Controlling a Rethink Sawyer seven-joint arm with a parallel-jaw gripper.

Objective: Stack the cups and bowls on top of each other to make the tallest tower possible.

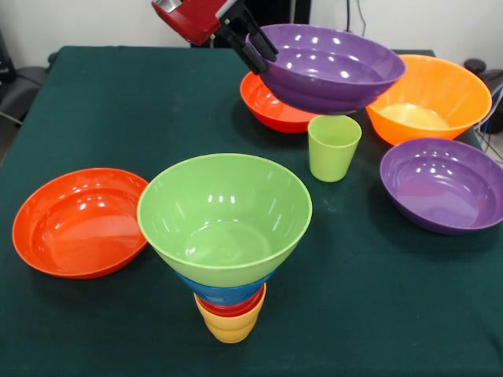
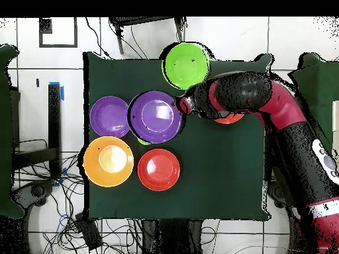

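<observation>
The purple bowl [image 1: 334, 69] hangs in the air, pinched at its rim by the gripper [image 1: 255, 49], whose dark fingers [image 1: 253, 52] close on the bowl's wall with one inside and one outside. Nearly all of the bowl reaches out away from the fingers, so it hangs off one edge and tilts slightly. It looks like thin, stiff, glossy plastic: probably light, unlikely to break, but slick, so a rim hold could let it swing or slip. The rim is likely the only place narrow jaws can take so wide a bowl.

Below the held bowl and just beyond the fingertips stands the light green cup [image 1: 333, 147], upright on the cloth. Past the held bowl, on the side away from the tower, sits a red-orange bowl [image 1: 271, 106], partly hidden by the raised one. Farther out past the held bowl's far rim lie the large orange bowl [image 1: 431, 98] and a second purple bowl [image 1: 444, 184].

The tower [image 1: 226, 247] stands well apart from the fingers: a wide light green bowl [image 1: 224, 216] on top, a blue bowl, a red cup and a yellow cup beneath. Its base is narrow and its top wide, so I judge it easy to tip. Another red-orange bowl [image 1: 78, 221] rests beside it.

The table [image 1: 118, 102] wears a dark green cloth, which should grip bases a little. Free room lies mostly on the robot's side of the table.
</observation>
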